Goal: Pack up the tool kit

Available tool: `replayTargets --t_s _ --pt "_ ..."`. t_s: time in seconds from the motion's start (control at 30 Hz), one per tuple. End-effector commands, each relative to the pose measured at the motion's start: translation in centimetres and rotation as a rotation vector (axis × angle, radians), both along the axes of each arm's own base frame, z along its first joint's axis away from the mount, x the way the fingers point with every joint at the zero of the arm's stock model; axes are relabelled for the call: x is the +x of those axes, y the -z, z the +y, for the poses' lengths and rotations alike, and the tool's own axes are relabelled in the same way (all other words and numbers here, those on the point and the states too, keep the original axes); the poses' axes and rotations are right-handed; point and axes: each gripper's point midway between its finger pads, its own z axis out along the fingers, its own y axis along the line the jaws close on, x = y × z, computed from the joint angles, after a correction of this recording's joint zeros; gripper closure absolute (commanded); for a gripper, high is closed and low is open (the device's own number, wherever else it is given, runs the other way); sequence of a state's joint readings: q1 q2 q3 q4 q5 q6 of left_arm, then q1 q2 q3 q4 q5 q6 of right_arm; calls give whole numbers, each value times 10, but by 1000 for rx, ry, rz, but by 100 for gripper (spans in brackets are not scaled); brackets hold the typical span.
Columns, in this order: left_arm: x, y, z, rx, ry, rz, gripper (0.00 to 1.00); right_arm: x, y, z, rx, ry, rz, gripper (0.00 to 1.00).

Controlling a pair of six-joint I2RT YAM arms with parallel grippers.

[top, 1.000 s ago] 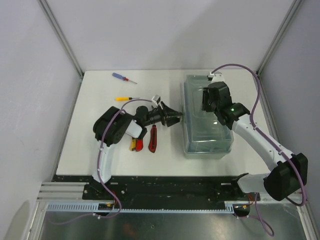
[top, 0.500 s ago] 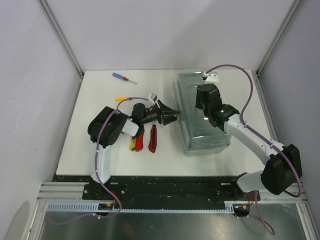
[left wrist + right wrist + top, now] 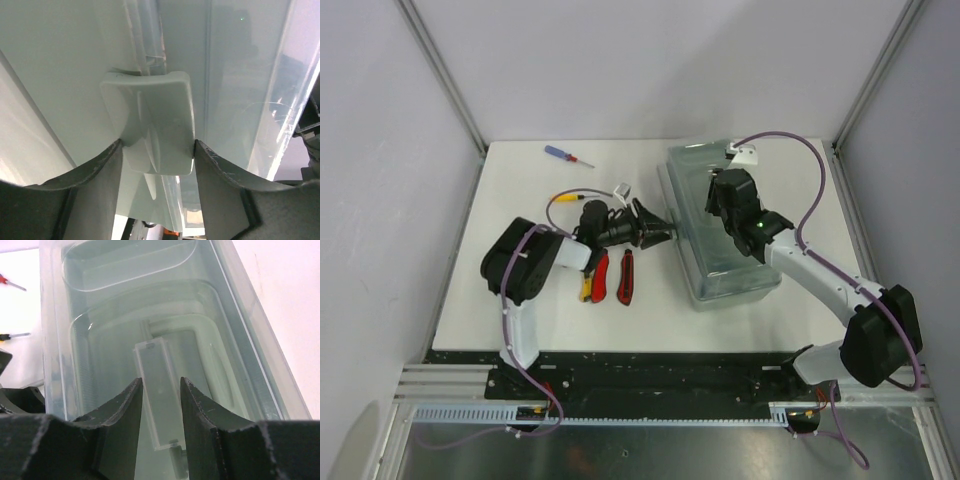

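On the white bench (image 3: 520, 200) the closed toolbox (image 3: 725, 275) sits right of centre; left jaws pinch its side latch (image 3: 152, 125), right jaws flank the lid handle (image 3: 156, 390), grip unclear, so this looks like the opening step, which next needs the latch freed and the lid lifted.

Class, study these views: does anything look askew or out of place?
The toolbox sits skewed, not square to the table edges. Its lid looks shut, yet three knives and two screwdrivers lie outside it.

Grey-green toolbox (image 3: 730, 288), lid down; red knife (image 3: 625, 278) just left; blue screwdriver (image 3: 565, 155) far-left
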State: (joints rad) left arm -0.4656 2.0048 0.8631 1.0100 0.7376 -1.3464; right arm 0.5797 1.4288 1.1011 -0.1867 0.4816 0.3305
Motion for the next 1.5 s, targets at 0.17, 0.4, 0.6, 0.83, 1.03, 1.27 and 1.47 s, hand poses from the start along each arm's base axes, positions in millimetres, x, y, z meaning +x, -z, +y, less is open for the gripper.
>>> replayTargets --t_s 0.17,0.4,0.6,0.83,1.03,1.27,1.47 --pt "-20 -63 -10 28 135 -299 83 -143 192 -13 -172 -107 788 61" --pt "-21 -43 -4 61 123 -258 22 -140 190 -8 -147 -112 776 60" --pt "-19 -35 8 27 61 -248 1 -140 193 -3 -129 -118 782 59" --pt "-6 -45 22 -140 -43 -250 1 -140 197 1 -117 -128 790 59" --pt "23 -45 32 -188 -122 -247 1 -140 199 0 -107 -132 798 59" --pt "45 -45 25 -236 -129 -227 1 -141 200 -5 -102 -129 804 59" --pt "47 -45 21 -292 -101 -180 7 -142 201 -5 -90 -140 808 59"
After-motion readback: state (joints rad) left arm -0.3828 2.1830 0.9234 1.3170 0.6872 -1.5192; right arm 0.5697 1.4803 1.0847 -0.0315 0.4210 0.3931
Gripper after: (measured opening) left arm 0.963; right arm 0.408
